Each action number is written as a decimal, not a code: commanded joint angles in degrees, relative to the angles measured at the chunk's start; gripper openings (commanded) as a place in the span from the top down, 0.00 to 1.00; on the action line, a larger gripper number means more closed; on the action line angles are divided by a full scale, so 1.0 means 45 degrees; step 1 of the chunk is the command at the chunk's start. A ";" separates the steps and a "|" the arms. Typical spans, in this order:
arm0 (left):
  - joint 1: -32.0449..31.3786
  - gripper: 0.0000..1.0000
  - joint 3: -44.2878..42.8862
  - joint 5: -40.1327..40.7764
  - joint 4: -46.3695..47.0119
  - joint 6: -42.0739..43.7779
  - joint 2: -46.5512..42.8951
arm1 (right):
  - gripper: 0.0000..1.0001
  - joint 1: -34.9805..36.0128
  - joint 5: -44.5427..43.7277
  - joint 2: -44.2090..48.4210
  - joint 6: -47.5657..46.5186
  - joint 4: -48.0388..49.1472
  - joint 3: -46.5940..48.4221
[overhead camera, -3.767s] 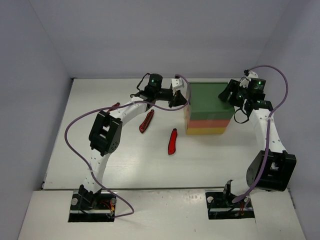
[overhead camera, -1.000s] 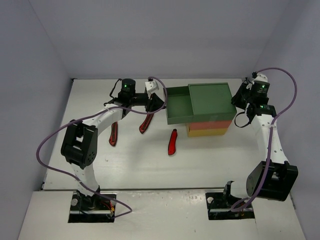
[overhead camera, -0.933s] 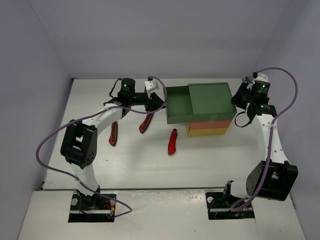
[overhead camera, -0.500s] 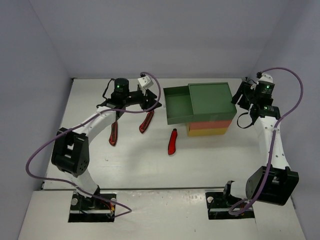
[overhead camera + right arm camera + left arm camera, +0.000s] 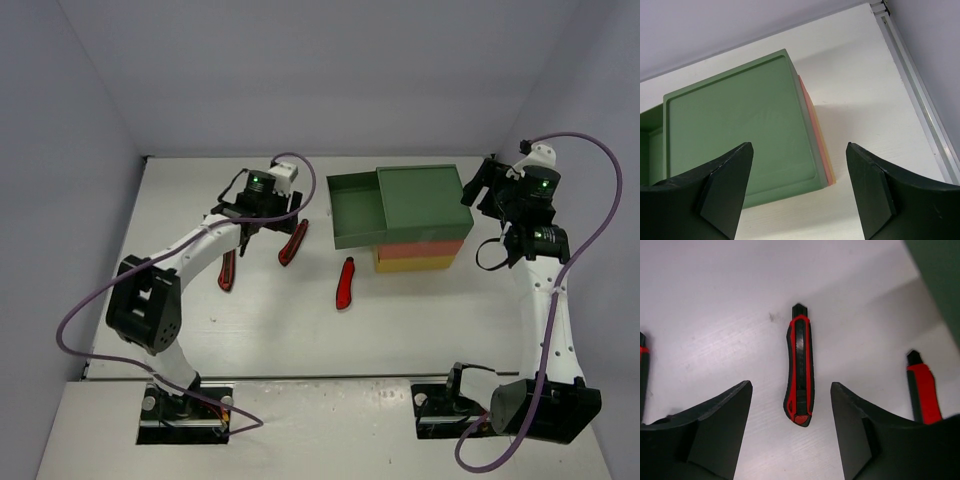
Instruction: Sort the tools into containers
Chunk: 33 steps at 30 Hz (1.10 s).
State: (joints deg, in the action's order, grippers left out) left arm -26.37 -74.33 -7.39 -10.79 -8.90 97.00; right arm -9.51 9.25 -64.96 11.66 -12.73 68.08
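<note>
Centrally, curved red-black utility knife

left gripper agape; right gripper likewise

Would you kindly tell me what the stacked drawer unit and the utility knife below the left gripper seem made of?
The stacked drawer unit looks like moulded plastic: matte, uniformly coloured layers with rounded edges and a raised rim. The utility knife seems black hard plastic with red, possibly rubbery, grip inlays; its dull sheen leaves that open.
</note>
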 commanded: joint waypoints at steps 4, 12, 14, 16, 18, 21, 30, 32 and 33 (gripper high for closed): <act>-0.1172 0.39 -0.1492 0.3206 -0.1072 -0.0652 0.1754 | 0.23 0.0215 -0.0028 0.1129 -0.0013 0.0446 -0.0622; -0.1199 0.39 -0.2576 0.4194 -0.1515 -0.1318 0.3699 | 0.23 0.0218 0.0242 0.1791 0.0136 0.0317 -0.1091; -0.1192 0.40 -0.2636 0.4128 -0.1396 -0.1465 0.3984 | 0.22 0.0238 0.0291 0.1846 0.0143 0.0310 -0.1173; -0.1164 0.43 -0.2731 0.4019 -0.1456 -0.1580 0.4236 | 0.22 0.0238 0.0327 0.1858 0.0143 0.0310 -0.1236; -0.1134 0.51 -0.2796 0.3874 -0.1601 -0.1765 0.4377 | 0.22 0.0238 0.0327 0.1840 0.0124 0.0291 -0.1260; -0.1114 0.74 -0.2489 0.3907 -0.1587 -0.2122 0.4286 | 0.22 0.0238 0.0289 0.1761 0.0085 0.0310 -0.1261; -0.0003 1.00 -0.1951 0.2923 -0.1663 -0.3563 0.0845 | 0.22 0.0372 0.0386 0.1430 0.0065 0.0310 -0.0911; -0.0050 1.00 -0.2635 0.2212 -0.1744 -0.4125 -0.0008 | 0.22 0.0415 0.0411 0.1415 0.0070 0.0310 -0.0827; -0.0071 1.00 -0.3064 0.1698 -0.1670 -0.4659 -0.0406 | 0.22 0.0458 0.0421 0.1425 0.0081 0.0310 -0.0816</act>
State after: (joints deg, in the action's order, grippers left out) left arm -27.32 -80.35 6.44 -20.68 -22.35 108.05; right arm -8.24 9.95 -58.21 11.90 -14.19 62.23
